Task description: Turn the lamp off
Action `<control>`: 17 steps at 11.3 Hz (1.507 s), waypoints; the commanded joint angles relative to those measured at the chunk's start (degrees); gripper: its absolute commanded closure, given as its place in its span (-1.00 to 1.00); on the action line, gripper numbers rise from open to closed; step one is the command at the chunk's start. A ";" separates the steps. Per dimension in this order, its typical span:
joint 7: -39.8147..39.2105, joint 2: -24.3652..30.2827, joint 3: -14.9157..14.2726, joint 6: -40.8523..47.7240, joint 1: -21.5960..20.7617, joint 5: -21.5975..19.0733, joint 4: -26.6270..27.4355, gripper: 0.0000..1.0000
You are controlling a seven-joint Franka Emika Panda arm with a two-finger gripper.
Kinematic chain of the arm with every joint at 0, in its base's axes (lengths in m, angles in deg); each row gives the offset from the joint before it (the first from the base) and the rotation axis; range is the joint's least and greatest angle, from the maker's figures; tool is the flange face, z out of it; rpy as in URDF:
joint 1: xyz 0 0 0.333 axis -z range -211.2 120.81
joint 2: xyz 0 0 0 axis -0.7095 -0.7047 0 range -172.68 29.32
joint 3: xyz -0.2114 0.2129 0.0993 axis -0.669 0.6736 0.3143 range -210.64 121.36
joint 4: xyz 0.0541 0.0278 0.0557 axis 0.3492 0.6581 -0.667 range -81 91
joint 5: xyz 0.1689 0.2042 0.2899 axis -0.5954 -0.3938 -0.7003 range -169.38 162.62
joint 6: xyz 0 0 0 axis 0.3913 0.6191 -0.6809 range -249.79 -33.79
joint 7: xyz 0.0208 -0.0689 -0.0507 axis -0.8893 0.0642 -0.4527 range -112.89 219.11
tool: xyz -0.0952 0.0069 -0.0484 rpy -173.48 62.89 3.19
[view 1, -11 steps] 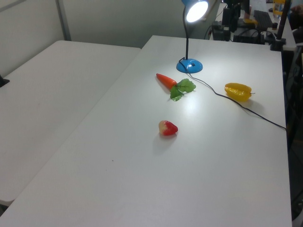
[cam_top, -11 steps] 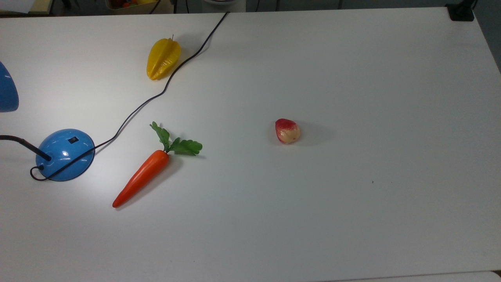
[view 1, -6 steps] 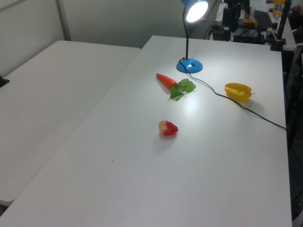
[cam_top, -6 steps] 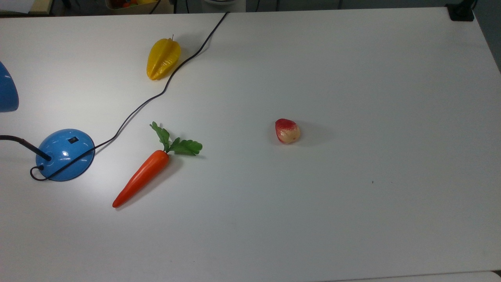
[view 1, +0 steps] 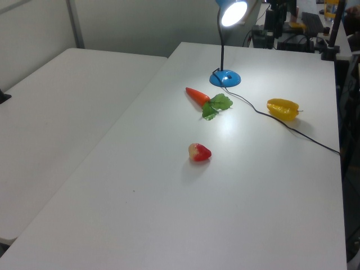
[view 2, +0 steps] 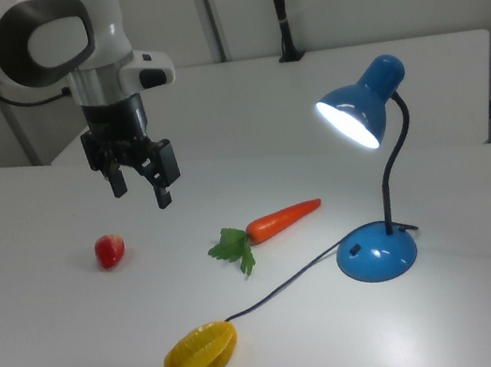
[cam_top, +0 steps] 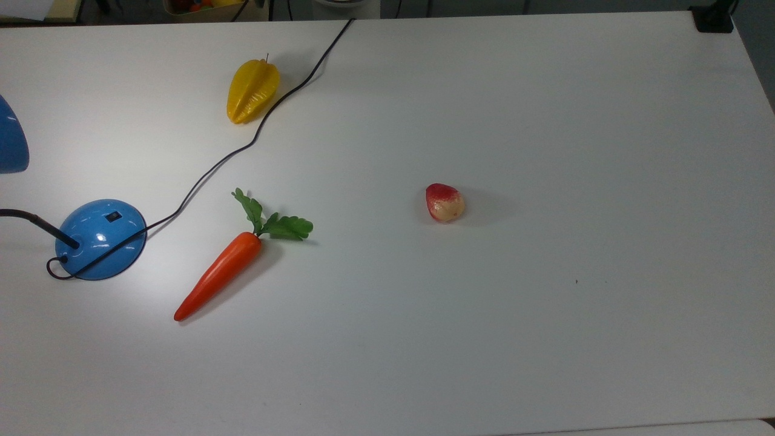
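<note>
Nothing has moved since the earlier frames. The glossy blue gooseneck desk lamp [view 2: 377,250] stands lit on the white bench [view 2: 459,317]; the gripper [view 2: 141,185] hangs well apart above it, jaws spread, switch untouched.

1. Legible text, labels, brands, numbers, signs: none found in the top view, the left view or the right view.
2. Lamp [view 2: 378,253]: glossy blue base and shade inspected; no readable marking on either. The small dark switch on the base carries no legible symbol.
3. Robot arm [view 2: 49,37]: white and grey housing inspected; no readable lettering or logo.
4. Surface [cam_top: 545,303]: plain white; no print or sticker legible.
5. Background clutter at the far edge in the left view: too indistinct to read.
</note>
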 commanded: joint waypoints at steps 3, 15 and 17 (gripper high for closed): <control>2.31 -0.54 -0.78 0.83 0.58 -2.70 -0.61 1.00; 17.27 -13.35 -0.96 -42.21 9.99 -3.59 8.97 1.00; 17.54 -16.95 -0.96 -48.97 11.75 -3.50 8.88 1.00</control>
